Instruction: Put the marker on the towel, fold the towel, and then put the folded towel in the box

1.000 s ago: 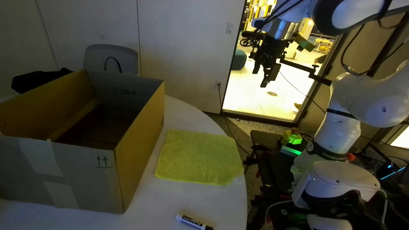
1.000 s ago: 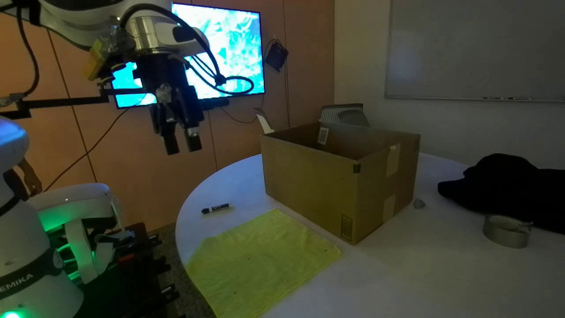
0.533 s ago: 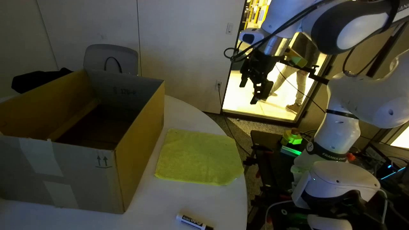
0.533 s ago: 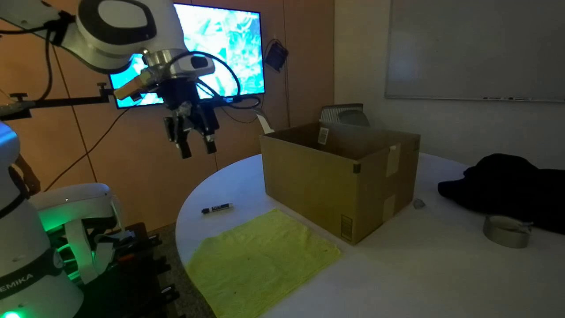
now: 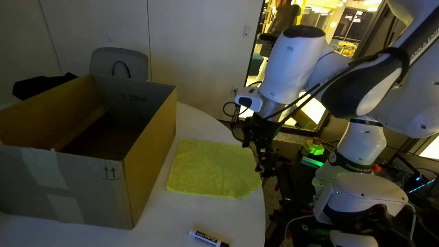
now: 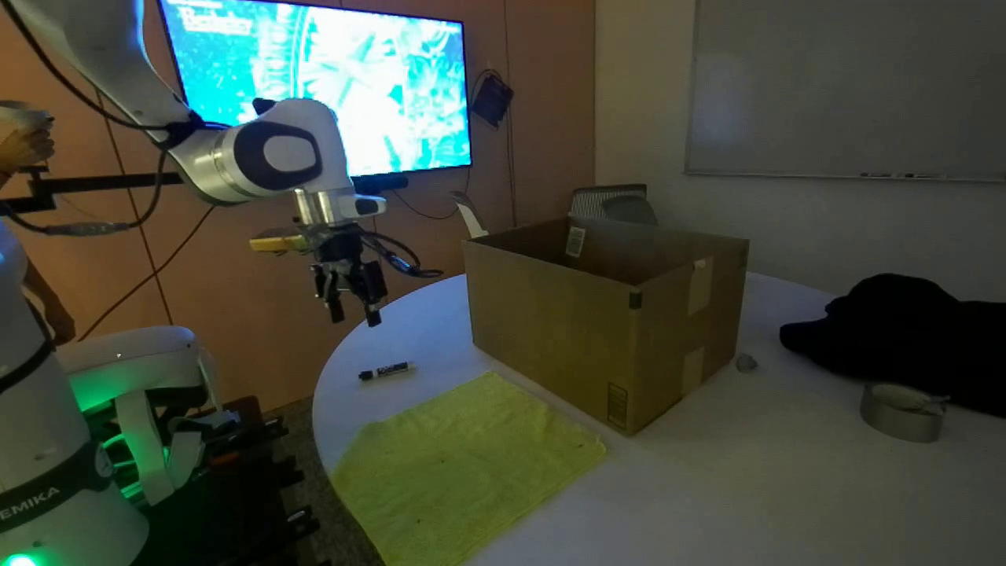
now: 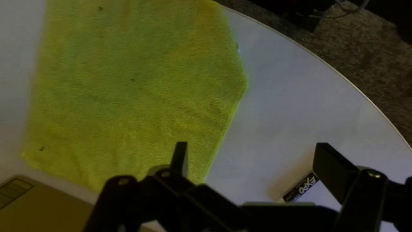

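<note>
The marker lies on the table beside the towel; it also shows near the bottom edge of an exterior view. The yellow-green towel lies flat and unfolded, as in the other views. The open brown cardboard box stands beside the towel; it also shows in an exterior view. My gripper is open and empty, above the table level. In the wrist view its fingers are wide apart. There the marker is below, partly hidden by the right-hand finger and gripper body.
The round white table has a curved edge near the robot base. A tape roll, a small grey lump and black cloth lie beyond the box. A grey chair stands behind the box.
My gripper has come down and forward toward the table, staying open. The marker, the towel and the box have not moved.
</note>
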You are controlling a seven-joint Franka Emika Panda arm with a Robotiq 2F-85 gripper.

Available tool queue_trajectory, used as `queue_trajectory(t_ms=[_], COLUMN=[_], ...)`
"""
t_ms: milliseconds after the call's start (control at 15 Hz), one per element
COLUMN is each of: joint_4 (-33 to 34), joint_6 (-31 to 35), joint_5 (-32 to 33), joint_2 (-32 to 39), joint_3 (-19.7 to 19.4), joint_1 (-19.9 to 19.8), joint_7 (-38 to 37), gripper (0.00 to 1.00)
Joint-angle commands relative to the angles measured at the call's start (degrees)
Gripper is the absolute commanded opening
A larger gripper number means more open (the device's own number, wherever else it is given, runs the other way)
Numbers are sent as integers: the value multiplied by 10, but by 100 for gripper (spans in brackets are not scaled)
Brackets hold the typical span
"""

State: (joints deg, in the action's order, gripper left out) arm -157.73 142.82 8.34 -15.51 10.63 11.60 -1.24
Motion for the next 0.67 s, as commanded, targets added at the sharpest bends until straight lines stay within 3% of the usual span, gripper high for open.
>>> queue_trajectory(t_ms=[0,267,600], joint_4=[49,91,148], joint_6=[76,165,224], joint_5=[-37,-13,8], joint_2=[122,222,315], joint_3=[27,42,22], joint_1=[11,21,52], joint_7=[-60,-149,-249], gripper=[100,100,100])
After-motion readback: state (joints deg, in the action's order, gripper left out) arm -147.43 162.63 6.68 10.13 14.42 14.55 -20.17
